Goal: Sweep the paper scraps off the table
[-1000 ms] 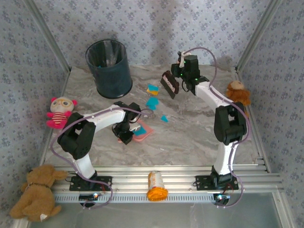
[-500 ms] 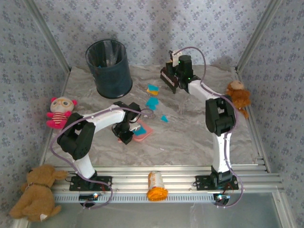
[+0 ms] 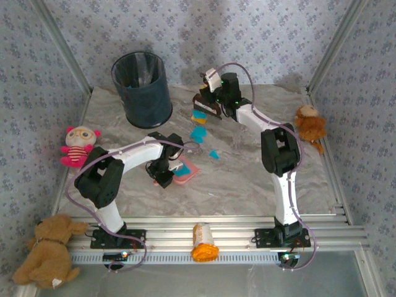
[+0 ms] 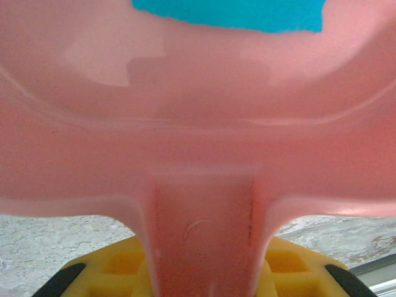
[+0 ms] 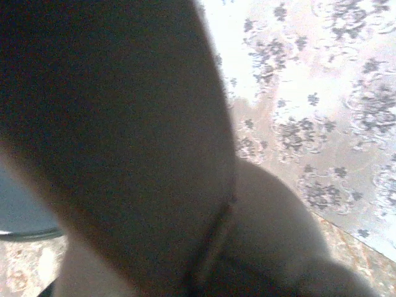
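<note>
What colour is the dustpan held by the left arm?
Pink. The dustpan shows best in the left wrist view, a turquoise paper scrap lying in it.

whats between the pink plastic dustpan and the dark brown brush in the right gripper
In the top view, turquoise paper scraps lie there on the table, and an orange-yellow scrap by the brush.

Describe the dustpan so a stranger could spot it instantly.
On the marble table, look nearer than the dark bin, mid-table. The dustpan sits there, its handle in the left gripper. It is flat pink plastic, far bigger than the turquoise scraps nearby.
</note>
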Robot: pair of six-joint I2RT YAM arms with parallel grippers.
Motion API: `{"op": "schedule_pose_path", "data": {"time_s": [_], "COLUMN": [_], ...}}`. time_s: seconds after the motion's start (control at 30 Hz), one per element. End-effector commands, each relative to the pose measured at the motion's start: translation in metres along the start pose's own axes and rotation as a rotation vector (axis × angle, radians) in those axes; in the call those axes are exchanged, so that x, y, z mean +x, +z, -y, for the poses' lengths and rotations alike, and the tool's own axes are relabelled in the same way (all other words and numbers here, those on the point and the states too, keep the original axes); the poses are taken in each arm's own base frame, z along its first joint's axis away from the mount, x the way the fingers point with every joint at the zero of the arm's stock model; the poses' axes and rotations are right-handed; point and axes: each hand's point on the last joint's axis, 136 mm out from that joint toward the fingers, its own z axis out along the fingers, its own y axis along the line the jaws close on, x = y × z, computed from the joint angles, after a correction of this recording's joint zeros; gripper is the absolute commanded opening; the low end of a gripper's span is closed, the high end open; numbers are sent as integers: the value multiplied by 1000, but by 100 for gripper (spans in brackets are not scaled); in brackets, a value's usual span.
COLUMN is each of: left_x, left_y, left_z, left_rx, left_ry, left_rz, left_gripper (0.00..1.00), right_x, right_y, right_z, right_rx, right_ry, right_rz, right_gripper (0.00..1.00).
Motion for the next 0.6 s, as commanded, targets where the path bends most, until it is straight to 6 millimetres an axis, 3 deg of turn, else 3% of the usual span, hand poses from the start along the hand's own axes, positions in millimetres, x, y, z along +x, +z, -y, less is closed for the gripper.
{"op": "schedule_pose_path", "data": {"time_s": [0.0,0.33,0.57], "left_x": [2,3,5], "left_y": [-7,-8,-8], "left_z": [0,1,1], "left_rx": [-15,-10,-13], "left_ry": [17,26,39], "left_rz": [0,2,-5], "left_gripper": [0,0,0], "right_x": [30,50,59], "right_y": [-1,-48,-80], "right_z": [-39,-86,-104], "right_rx": [-171,-296,-277], "right_ry": [-7,-81,-123], "right_rz": [-119,-203,-229], "right_gripper": [0,0,0]}}
